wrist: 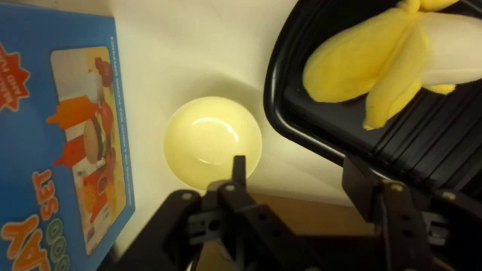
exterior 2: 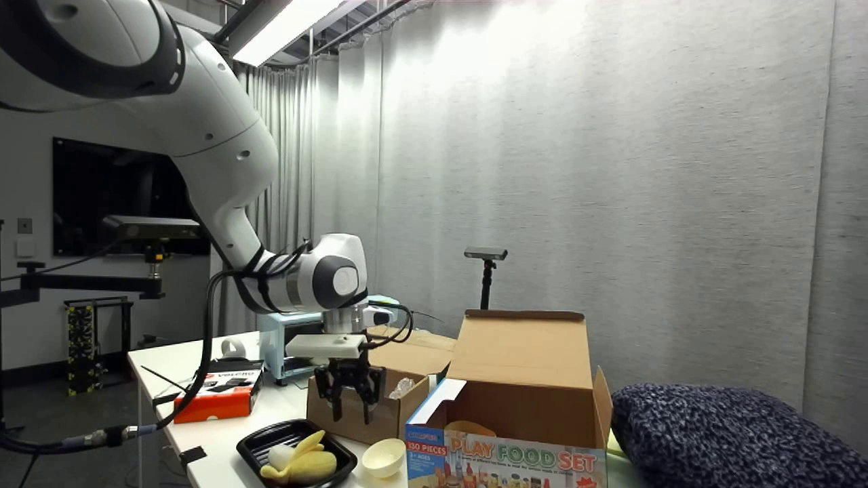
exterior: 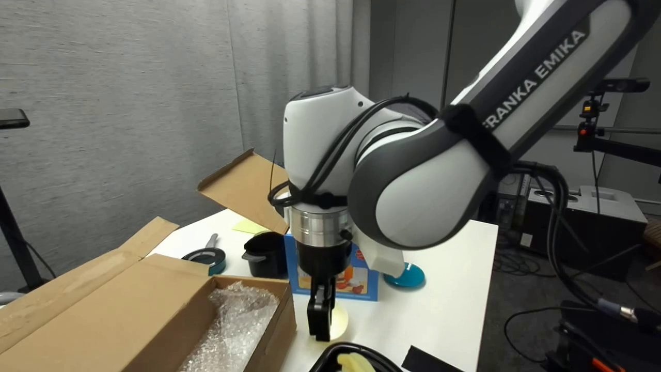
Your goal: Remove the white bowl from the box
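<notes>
The white bowl, pale cream in colour, stands upright and empty on the table. It shows in both exterior views (exterior: 339, 321) (exterior 2: 384, 459) and in the wrist view (wrist: 211, 139). It sits between the blue printed carton and a black tray, outside any box. My gripper (exterior 2: 352, 417) points down beside the bowl, apart from it and above the table; in the wrist view (wrist: 293, 162) its fingers are wide apart with nothing between them. One finger overlaps the bowl's edge in that picture. The mid-sized plain brown box with upright flaps is hidden or out of view.
A long brown cardboard box (exterior: 283, 325) holding bubble wrap (exterior: 232, 320) stands beside the gripper. The blue carton (exterior 2: 424, 461) has tall open flaps and a tan rounded thing inside. The black tray (wrist: 297, 101) holds a plush banana (wrist: 346, 64). A pot (exterior: 266, 253) stands farther back.
</notes>
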{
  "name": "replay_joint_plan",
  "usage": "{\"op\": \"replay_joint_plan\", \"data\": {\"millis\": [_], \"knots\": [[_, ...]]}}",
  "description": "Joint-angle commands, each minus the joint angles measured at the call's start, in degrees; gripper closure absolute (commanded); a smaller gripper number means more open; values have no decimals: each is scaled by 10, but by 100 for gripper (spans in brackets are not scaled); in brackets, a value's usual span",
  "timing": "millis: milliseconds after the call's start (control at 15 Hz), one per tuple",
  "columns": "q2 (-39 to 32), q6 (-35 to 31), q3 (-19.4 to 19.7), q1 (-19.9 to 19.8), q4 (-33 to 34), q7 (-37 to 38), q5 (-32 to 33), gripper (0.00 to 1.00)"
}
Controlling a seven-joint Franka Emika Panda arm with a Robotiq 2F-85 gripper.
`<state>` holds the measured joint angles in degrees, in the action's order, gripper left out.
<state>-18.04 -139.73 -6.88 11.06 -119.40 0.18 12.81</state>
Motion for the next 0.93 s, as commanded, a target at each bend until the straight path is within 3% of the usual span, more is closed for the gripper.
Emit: {"op": "replay_joint_plan", "data": {"millis": [0, 267, 600, 867], "knots": [[42, 60, -12, 4, 3, -41, 2, 2], [87, 108, -20, -2, -1, -71, -4, 0], [137, 116, -12, -23, -15, -62, -68, 0], [127, 109, -11, -23, -4, -49, -58, 0]]}}
